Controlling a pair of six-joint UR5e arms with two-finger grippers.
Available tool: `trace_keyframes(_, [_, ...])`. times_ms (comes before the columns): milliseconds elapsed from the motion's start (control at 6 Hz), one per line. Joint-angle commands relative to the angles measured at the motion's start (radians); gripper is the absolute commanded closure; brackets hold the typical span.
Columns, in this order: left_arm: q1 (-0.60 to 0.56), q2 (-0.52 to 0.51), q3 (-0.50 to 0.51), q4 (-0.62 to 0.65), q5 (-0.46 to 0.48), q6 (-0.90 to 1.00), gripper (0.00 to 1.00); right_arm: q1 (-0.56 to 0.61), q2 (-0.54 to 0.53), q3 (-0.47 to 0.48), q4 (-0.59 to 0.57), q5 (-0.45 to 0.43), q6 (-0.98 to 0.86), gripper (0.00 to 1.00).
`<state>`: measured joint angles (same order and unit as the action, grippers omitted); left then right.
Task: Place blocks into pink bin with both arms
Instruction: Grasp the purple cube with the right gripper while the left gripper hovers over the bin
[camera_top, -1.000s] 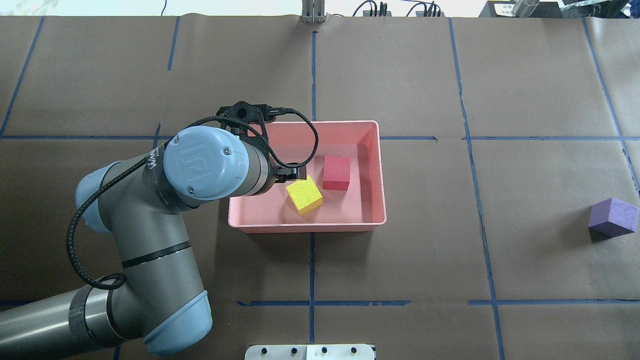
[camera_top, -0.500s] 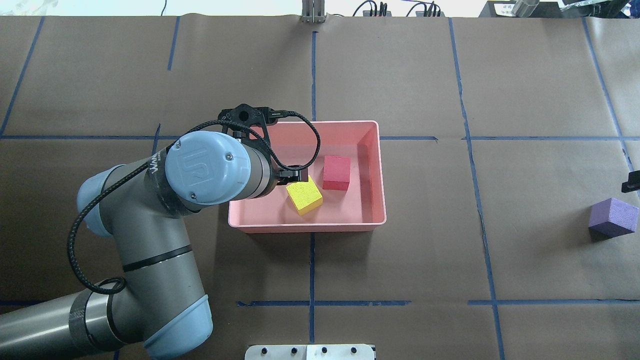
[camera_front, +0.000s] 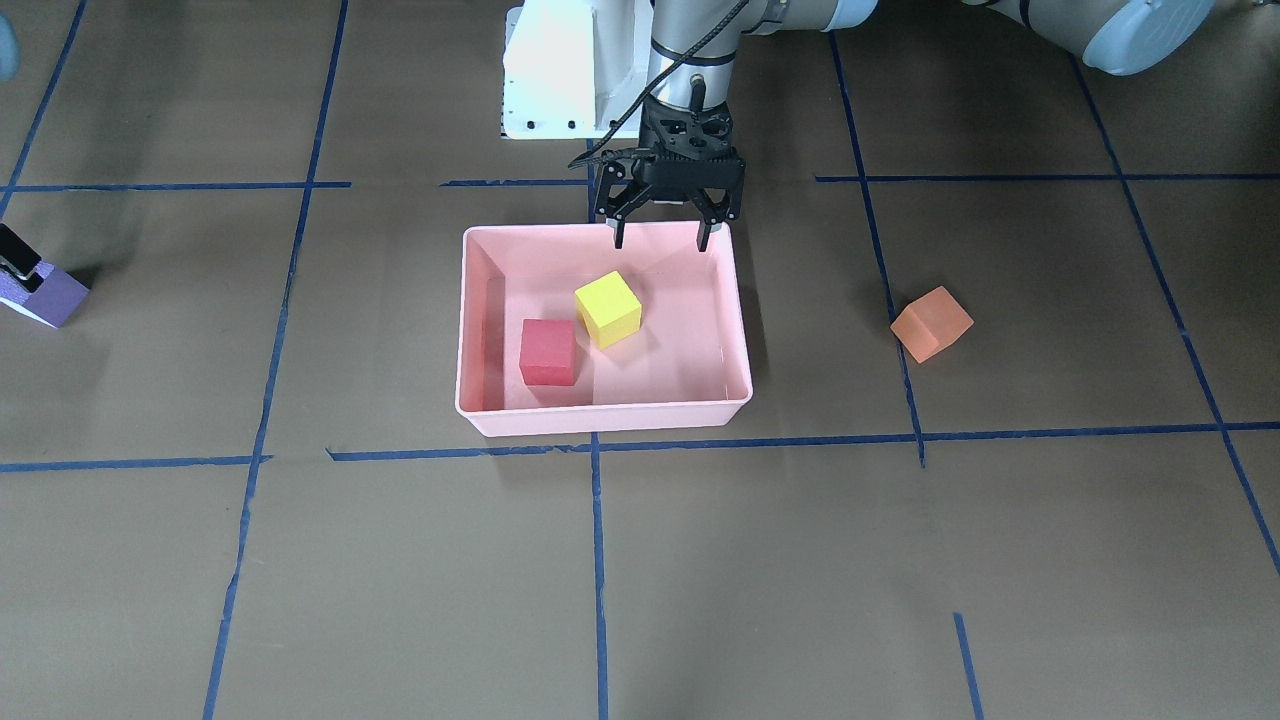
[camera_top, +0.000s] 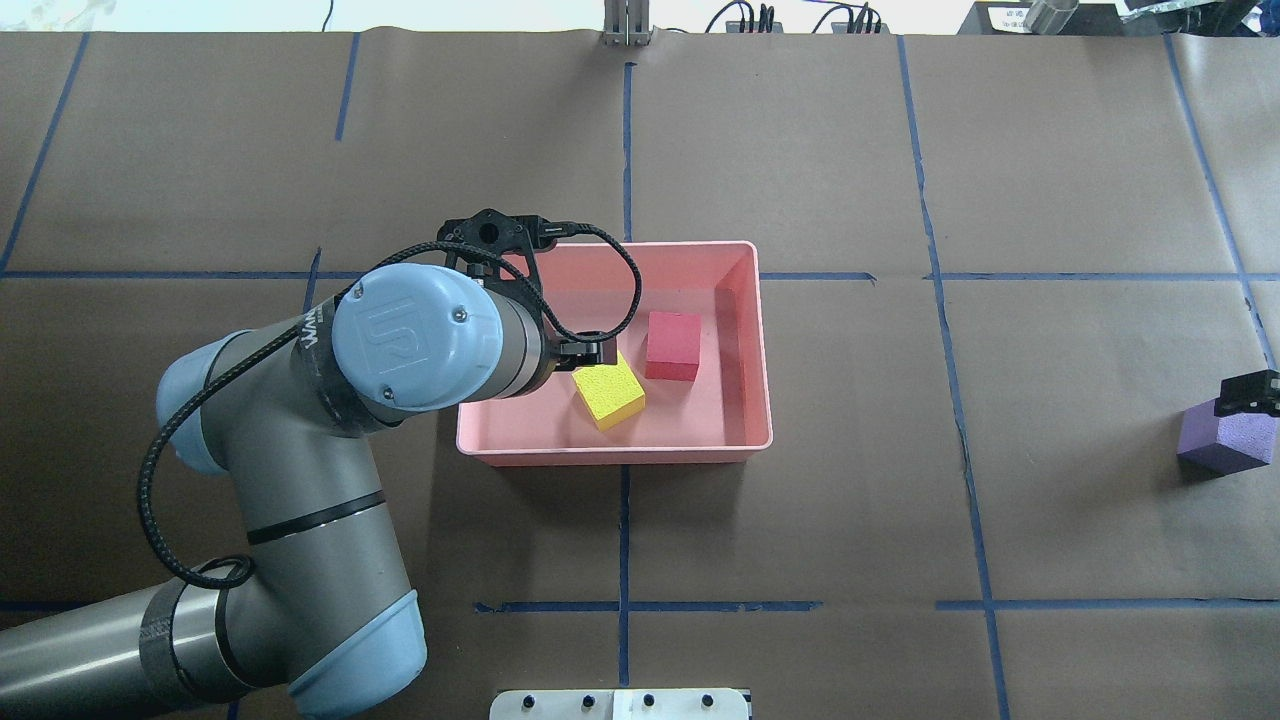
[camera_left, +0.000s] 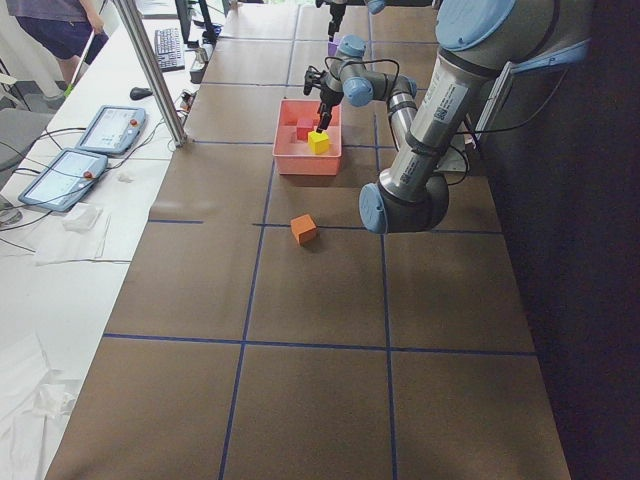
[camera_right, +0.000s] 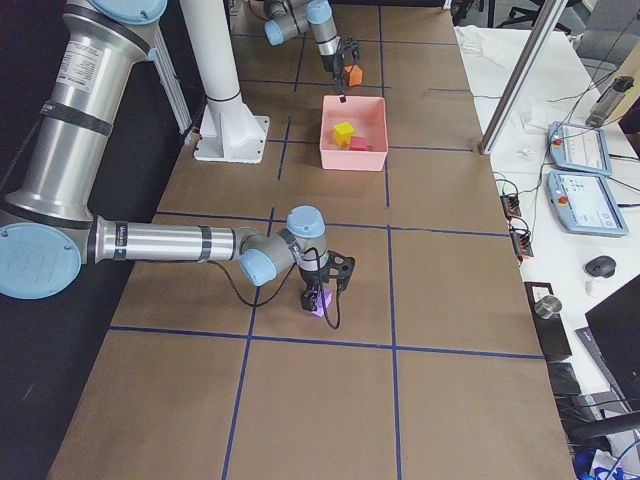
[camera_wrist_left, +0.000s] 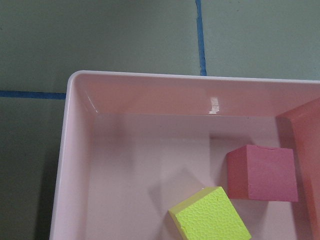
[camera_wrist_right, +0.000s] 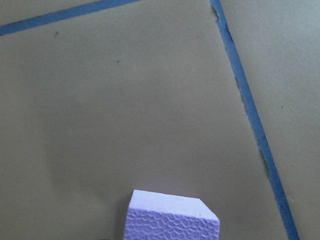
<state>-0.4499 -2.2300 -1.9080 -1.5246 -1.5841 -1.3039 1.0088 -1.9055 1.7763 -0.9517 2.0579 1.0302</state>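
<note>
Half done, it seems: the red block (camera_front: 548, 352) and yellow block (camera_front: 608, 309) lie inside the pink bin (camera_front: 600, 420), while the orange block (camera_front: 931, 323) and purple block (camera_top: 1225, 447) sit on the table (camera_front: 300, 560), well apart from it. The left gripper (camera_front: 660, 236) hangs spread and empty over the bin's robot-side wall — clear in the front-facing view, which also shows the orange block that the overhead view misses. The right gripper (camera_top: 1250, 392) is at the purple block's top; it is open and has not clenched.
</note>
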Motion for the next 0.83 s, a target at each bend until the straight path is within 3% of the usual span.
trace_keyframes(0, [0.000, 0.001, 0.000, 0.000, 0.001, 0.000, 0.00, -0.048, -0.003, -0.035, 0.001, -0.033, 0.001, 0.00])
trace_keyframes(167, [0.000, 0.001, 0.000, 0.000, 0.001, 0.002, 0.00, -0.070, 0.003, -0.047, 0.001, -0.041, -0.002, 0.01])
trace_keyframes(333, [0.000, 0.001, 0.000, 0.000, 0.001, 0.002, 0.00, -0.070, 0.006, -0.047, 0.001, -0.041, -0.007, 0.19])
trace_keyframes(500, [0.000, 0.003, 0.001, 0.000, 0.001, 0.002, 0.00, -0.076, 0.006, -0.046, 0.001, -0.039, -0.015, 0.58])
trace_keyframes(667, [0.000, 0.004, 0.000, 0.001, 0.000, 0.006, 0.00, -0.078, 0.008, -0.037, 0.001, -0.038, -0.015, 0.66])
